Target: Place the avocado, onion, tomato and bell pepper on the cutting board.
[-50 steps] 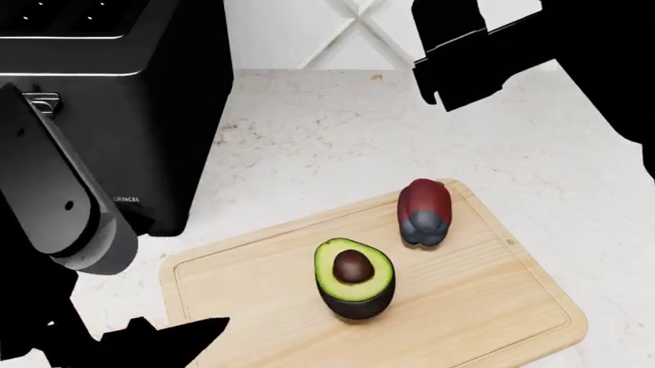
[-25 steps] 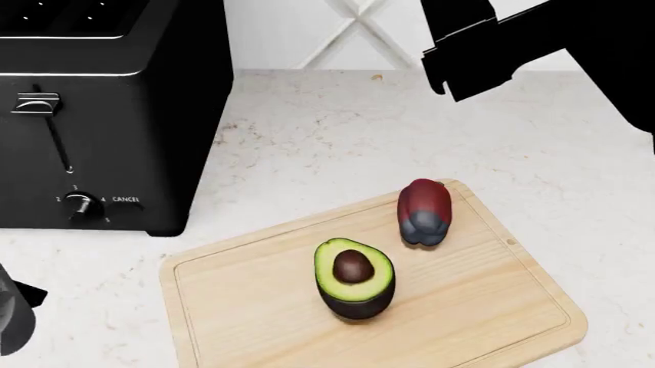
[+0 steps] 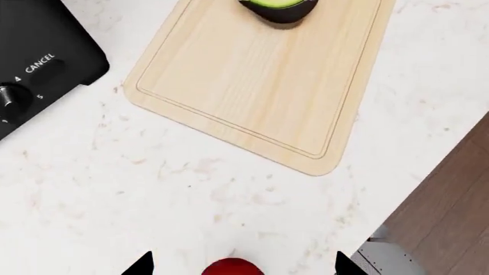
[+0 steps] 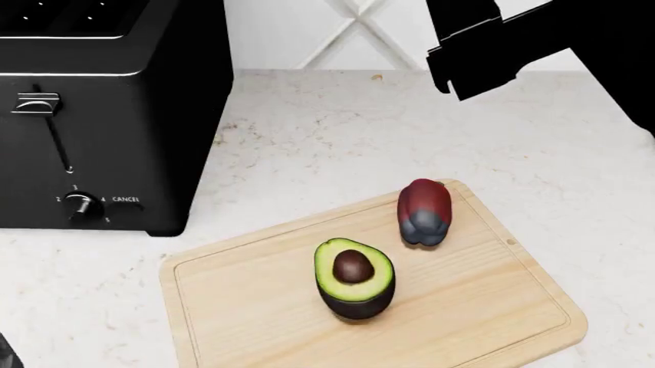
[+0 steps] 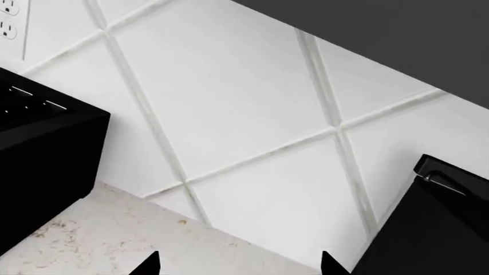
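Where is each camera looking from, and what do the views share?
Head: looks down on the cutting board, avocado, bell pepper, toaster; right arm shows.
Left wrist: above the counter; pincer tips around a red thing.
Right wrist: faces the tiled wall.
Shared: board, avocado, toaster.

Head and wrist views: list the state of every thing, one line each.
Avocado: on the board, cut face up.
Pepper: lying at the board's far corner.
Board: flat on the counter.
Tomato: between the left claw's fingertips, above the counter, not on the board.
Toaster: lever up.
Right claw: empty, facing the wall.
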`<state>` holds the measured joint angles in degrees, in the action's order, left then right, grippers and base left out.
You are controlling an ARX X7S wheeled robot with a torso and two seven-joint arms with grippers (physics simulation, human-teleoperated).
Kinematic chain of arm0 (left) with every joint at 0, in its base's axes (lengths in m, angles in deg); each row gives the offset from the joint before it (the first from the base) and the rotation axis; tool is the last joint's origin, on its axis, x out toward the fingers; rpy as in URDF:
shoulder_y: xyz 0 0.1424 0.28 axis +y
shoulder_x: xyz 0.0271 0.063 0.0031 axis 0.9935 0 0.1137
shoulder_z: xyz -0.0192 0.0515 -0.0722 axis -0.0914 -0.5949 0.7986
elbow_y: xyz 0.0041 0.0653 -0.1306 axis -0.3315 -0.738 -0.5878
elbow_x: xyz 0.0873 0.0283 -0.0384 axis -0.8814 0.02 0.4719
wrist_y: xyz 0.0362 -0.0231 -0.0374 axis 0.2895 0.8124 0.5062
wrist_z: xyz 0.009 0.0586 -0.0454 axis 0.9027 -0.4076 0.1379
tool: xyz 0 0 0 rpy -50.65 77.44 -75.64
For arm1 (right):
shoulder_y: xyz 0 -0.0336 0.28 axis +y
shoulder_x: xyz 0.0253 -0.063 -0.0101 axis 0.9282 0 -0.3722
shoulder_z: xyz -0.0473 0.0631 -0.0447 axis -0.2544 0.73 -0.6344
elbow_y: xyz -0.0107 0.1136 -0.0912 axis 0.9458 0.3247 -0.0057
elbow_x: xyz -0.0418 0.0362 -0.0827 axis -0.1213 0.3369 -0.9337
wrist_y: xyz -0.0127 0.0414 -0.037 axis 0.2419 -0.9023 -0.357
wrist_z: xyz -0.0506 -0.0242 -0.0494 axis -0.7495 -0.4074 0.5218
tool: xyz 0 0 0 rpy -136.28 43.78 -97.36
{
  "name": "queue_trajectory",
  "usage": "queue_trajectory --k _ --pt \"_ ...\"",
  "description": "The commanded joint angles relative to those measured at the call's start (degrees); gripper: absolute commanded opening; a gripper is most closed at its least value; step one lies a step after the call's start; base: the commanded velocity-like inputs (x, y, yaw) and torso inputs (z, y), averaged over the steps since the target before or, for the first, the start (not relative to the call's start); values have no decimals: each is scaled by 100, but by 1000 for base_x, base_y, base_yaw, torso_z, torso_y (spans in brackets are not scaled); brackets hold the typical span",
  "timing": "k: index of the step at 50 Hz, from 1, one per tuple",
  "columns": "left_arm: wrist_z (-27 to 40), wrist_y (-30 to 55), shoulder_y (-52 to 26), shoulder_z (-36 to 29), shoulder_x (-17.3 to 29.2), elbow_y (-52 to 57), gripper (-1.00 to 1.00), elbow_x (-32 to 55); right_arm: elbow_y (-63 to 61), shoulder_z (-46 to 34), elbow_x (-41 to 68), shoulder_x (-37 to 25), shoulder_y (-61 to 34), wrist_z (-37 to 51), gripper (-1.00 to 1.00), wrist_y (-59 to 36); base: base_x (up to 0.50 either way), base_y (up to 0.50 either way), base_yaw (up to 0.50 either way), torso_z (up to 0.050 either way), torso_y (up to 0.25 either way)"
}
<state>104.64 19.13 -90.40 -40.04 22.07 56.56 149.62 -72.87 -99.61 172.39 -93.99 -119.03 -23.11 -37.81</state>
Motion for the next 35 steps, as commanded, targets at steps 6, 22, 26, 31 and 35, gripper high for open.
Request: queue_trajectory --k 6,22,26,31,35 --pt "-62 -25 193 -73 62 373 100 -8 -50 165 -123 114 17 -183 100 147 0 0 0 0 0" --pt "-498 -9 857 43 113 337 100 -791 -130 196 -22 25 92 -98 100 178 0 0 0 0 0" --pt "-712 37 1131 113 115 295 100 -1168 -134 189 -36 17 114 -109 100 198 0 0 0 0 0" --pt "-779 72 1235 119 128 265 100 -1341 -142 190 -24 -6 119 -101 100 200 0 0 0 0 0" --pt "-874 106 1341 146 175 222 100 -1509 -133 181 -41 -4 110 -117 100 206 0 0 0 0 0"
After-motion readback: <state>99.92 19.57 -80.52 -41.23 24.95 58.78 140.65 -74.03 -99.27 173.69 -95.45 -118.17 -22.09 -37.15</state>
